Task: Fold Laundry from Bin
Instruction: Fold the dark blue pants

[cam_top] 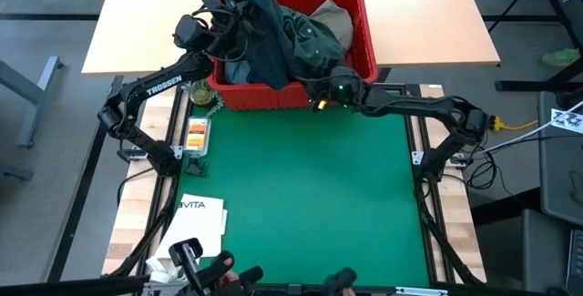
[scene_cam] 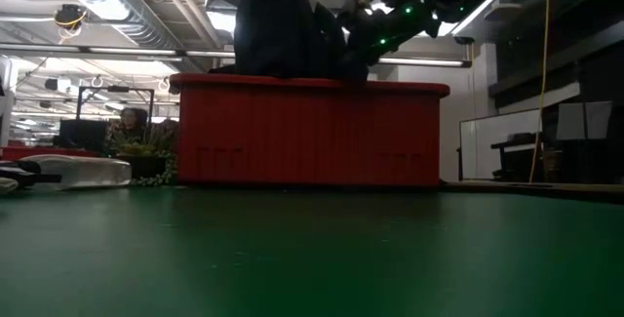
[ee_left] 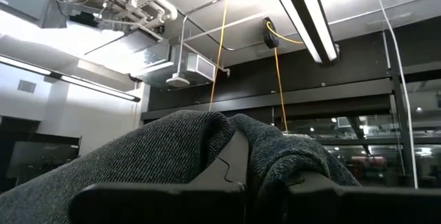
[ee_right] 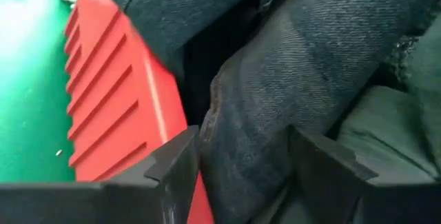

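Laundry lifted out of a red bin by two robot arms

Overhead camera, looking straight down: the red bin sits at the far edge of a green mat, on a light wooden desk. The left end effector is raised above the bin's left end, with dark navy-grey trousers draped from it and trailing down into the bin. A dark green shirt and a khaki-tan garment lie inside the bin. The right end effector reaches in over the bin's near wall. A white paper bag printed "VITA" lies at the mat's near left corner.

Table-level camera: the bin stands on the mat, the trousers hanging above its rim.

Left wrist camera: the left end effector is pressed together, clamped on a fold of the trousers, ceiling lights behind.

Right wrist camera: the right end effector has its fingers spread apart on either side of a hanging fold of the trousers, just inside the bin's ribbed wall. Whether it grips the cloth cannot be told.
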Robot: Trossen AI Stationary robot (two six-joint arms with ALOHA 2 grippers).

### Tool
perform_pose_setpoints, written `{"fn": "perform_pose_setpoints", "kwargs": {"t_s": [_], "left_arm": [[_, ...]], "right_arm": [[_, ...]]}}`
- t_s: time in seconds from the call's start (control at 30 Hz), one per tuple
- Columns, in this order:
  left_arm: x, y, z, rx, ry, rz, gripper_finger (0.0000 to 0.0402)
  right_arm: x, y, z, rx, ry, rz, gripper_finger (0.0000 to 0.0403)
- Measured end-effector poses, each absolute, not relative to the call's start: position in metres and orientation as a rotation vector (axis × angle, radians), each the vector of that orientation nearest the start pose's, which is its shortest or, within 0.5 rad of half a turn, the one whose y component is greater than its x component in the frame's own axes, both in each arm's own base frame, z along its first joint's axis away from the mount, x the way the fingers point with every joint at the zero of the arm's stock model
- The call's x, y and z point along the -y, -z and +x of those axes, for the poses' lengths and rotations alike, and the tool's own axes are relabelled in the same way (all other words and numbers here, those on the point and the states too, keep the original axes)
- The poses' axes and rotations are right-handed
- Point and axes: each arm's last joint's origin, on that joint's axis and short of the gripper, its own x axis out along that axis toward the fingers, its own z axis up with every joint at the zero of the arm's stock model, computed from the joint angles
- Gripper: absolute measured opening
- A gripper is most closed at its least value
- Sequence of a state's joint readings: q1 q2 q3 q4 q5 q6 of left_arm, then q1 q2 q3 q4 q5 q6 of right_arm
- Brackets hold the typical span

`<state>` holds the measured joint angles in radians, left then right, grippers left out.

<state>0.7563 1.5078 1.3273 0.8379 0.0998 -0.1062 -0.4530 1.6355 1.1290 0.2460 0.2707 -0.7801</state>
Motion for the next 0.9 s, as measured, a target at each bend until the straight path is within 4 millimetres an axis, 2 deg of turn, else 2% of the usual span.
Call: {"fn": "perform_pose_setpoints", "kwargs": {"t_s": [0.17,0.47,0.6,0.7,0.9], "left_arm": [[-0.225,-0.441,0.243,0.64,-0.597,0.178,0.0005],[-0.225,-0.44,0.244,0.643,-0.559,0.145,0.0006],[-0.225,-0.44,0.244,0.644,-0.56,0.146,0.0006],[-0.226,-0.441,0.242,0.648,-0.565,0.149,0.0006],[-0.232,-0.445,0.233,0.696,-0.595,0.176,0.0006]], "right_arm": [[0.178,-0.277,0.331,-0.498,0.626,-0.694,0.0177],[0.189,-0.276,0.325,-0.499,0.64,-0.669,0.0018],[0.187,-0.28,0.324,-0.503,0.632,-0.695,0.0018],[0.186,-0.3,0.322,-0.478,0.616,-0.7,0.0011],[0.194,-0.379,0.313,-0.376,0.679,-0.764,0.0008]]}}
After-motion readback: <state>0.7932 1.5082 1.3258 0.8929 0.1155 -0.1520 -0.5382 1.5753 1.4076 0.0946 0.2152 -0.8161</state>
